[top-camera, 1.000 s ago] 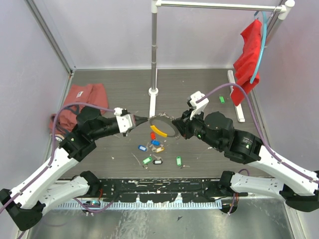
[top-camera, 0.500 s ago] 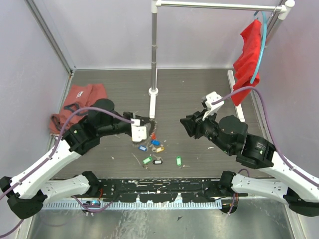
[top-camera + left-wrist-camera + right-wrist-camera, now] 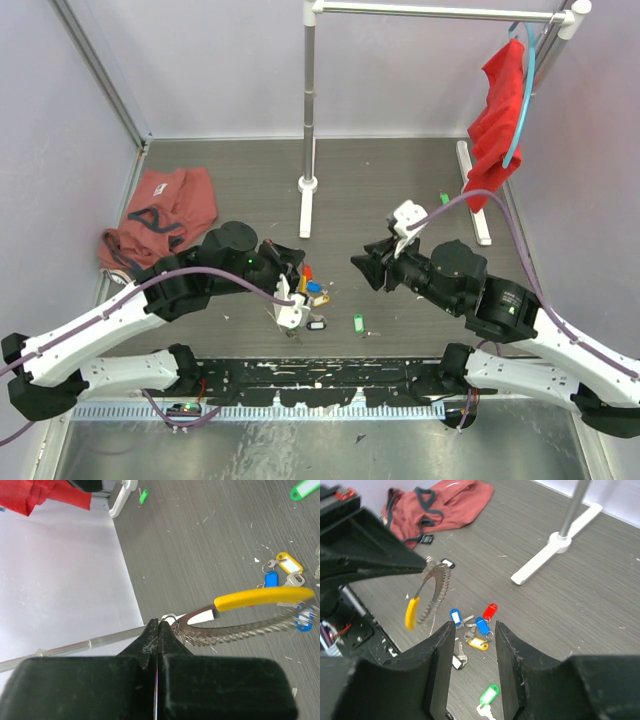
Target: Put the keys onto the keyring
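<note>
My left gripper (image 3: pixel 159 624) is shut on one end of the keyring (image 3: pixel 250 632), a silvery coiled loop with a yellow section (image 3: pixel 262 597), and holds it up off the table. The right wrist view shows the keyring (image 3: pixel 434 592) hanging edge-on above the keys. The keys lie loose on the table, with red (image 3: pixel 490 611), blue (image 3: pixel 481 625), yellow (image 3: pixel 478 643) and green (image 3: pixel 489 695) tags. My right gripper (image 3: pixel 473 626) stands open and empty above them, apart from the ring. From above, the left gripper (image 3: pixel 296 266) and the right gripper (image 3: pixel 365 262) face each other over the keys (image 3: pixel 313 287).
A reddish cloth (image 3: pixel 165 205) lies at the back left. A white stand's pole and foot (image 3: pixel 308 185) rise just behind the keys. A red garment (image 3: pixel 500 100) hangs at the back right above a white bar (image 3: pixel 470 190). A small green piece (image 3: pixel 445 199) lies near it.
The right gripper let go of the keyring, opened and drew back to the right. The left arm swung forward and down with the ring, which now hangs over the keys.
</note>
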### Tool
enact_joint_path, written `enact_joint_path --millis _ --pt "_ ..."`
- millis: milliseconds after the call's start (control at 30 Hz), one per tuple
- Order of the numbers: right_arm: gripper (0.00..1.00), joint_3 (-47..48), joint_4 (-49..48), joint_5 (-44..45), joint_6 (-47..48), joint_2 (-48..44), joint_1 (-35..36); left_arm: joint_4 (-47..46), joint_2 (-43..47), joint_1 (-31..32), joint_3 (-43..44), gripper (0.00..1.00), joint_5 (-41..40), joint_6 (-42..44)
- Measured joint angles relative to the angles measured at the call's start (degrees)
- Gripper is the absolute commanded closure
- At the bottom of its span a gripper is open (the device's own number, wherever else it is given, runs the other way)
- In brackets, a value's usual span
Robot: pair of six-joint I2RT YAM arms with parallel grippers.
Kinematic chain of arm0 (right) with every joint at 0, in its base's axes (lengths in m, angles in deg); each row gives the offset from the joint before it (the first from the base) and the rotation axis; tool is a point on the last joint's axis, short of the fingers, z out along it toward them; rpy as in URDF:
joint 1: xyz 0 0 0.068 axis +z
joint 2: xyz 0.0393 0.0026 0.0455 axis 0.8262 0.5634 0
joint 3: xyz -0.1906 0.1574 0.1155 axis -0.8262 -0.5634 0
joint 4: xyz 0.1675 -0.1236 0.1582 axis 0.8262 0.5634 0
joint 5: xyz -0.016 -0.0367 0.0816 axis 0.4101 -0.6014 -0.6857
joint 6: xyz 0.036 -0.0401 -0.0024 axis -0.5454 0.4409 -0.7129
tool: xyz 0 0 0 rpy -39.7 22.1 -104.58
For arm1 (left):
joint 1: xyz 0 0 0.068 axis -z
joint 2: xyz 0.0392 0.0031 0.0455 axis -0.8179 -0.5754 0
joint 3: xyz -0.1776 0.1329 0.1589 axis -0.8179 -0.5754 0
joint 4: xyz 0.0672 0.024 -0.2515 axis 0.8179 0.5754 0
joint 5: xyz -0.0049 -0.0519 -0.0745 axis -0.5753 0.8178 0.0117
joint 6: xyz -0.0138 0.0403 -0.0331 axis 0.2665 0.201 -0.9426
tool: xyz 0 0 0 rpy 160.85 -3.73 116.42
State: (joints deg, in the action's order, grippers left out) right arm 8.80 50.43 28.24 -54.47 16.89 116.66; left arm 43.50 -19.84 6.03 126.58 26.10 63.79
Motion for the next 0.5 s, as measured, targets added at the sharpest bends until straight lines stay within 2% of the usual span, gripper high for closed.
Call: enact_joint_path --millis 233,367,500 --pt "0.61 -11.3 -8.8 -12.0 7.3 -3.8 0.0 3.4 -0.3 1.0 2.7 1.0 0.3 0.4" --pt "0.68 -13.4 -14.9 -18.2 9.6 -2.2 0.0 3.7 0.5 1.2 4.4 1.0 1.4 -1.0" --pt "0.7 -14.0 -22.2 -22.8 11.2 1.0 0.0 4.4 1.2 1.4 5.5 1.0 2.0 -3.1"
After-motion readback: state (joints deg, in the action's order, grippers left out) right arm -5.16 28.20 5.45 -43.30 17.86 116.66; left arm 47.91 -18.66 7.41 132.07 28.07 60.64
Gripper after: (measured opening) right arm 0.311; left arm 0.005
